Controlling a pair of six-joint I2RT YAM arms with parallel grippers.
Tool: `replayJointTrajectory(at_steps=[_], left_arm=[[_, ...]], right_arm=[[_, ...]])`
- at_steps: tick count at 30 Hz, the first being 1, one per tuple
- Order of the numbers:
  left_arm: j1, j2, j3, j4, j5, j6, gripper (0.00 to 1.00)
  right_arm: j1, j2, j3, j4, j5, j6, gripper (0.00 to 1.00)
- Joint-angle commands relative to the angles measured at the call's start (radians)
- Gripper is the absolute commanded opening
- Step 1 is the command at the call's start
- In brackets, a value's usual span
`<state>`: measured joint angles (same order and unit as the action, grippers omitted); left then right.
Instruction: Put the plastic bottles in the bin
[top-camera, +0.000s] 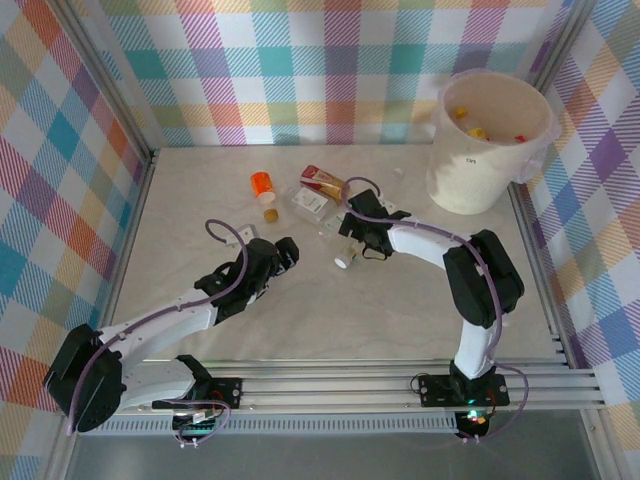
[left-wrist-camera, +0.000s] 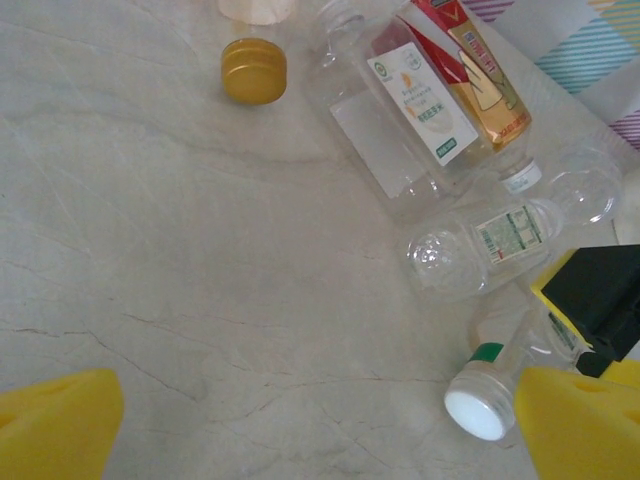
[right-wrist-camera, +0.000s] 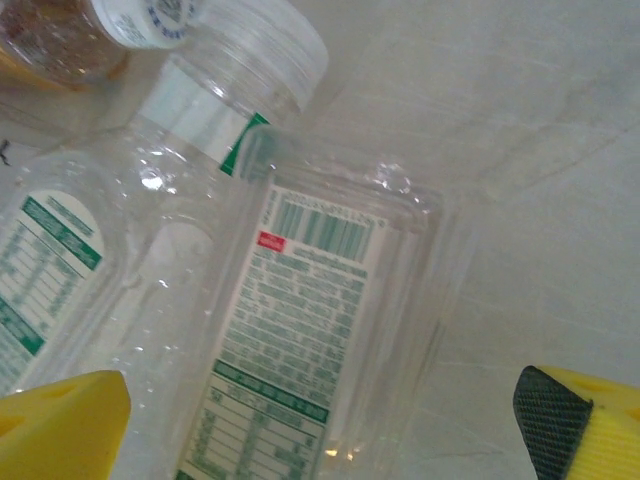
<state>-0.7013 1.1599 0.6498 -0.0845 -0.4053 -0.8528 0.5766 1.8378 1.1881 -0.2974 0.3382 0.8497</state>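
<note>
The bin (top-camera: 478, 182), a cream-white bucket, stands at the far right with a few plastic bottles (top-camera: 477, 131) inside. More bottles lie mid-table: an orange-bodied one (top-camera: 262, 183), a red-labelled amber one (top-camera: 323, 182), a square clear one (top-camera: 311, 202) and a white-capped one (top-camera: 345, 259). My right gripper (right-wrist-camera: 320, 430) is open and low over a clear bottle with a printed label (right-wrist-camera: 300, 330), which lies between its yellow fingers (right-wrist-camera: 60, 425). My left gripper (left-wrist-camera: 320, 430) is open over bare table, and the white-capped bottle (left-wrist-camera: 480, 400) lies by its right finger (left-wrist-camera: 580, 420).
A loose gold cap (left-wrist-camera: 254, 70) lies on the table to the left of the bottle cluster. Checked walls close in the table at the back and sides. The right arm's black and yellow finger (left-wrist-camera: 595, 300) sits close to the left gripper's right side.
</note>
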Motion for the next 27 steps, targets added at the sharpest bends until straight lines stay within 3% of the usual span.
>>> replayJointTrajectory(at_steps=[1, 12, 16, 27], left_arm=[[0.013, 0.011, 0.005, -0.005, 0.007, -0.008, 1.00], [0.015, 0.032, 0.004, 0.014, 0.027, -0.005, 1.00], [0.014, 0.036, 0.008, 0.014, 0.039, -0.005, 1.00], [0.014, 0.020, 0.004, 0.000, 0.033, -0.006, 1.00]], right_arm=[[0.005, -0.025, -0.045, -0.041, 0.039, -0.008, 0.98], [-0.001, -0.141, -0.162, -0.025, 0.032, -0.167, 0.96], [-0.006, -0.091, -0.124, 0.003, 0.026, -0.252, 0.92], [-0.006, 0.048, -0.018, 0.005, 0.113, -0.239, 0.73]])
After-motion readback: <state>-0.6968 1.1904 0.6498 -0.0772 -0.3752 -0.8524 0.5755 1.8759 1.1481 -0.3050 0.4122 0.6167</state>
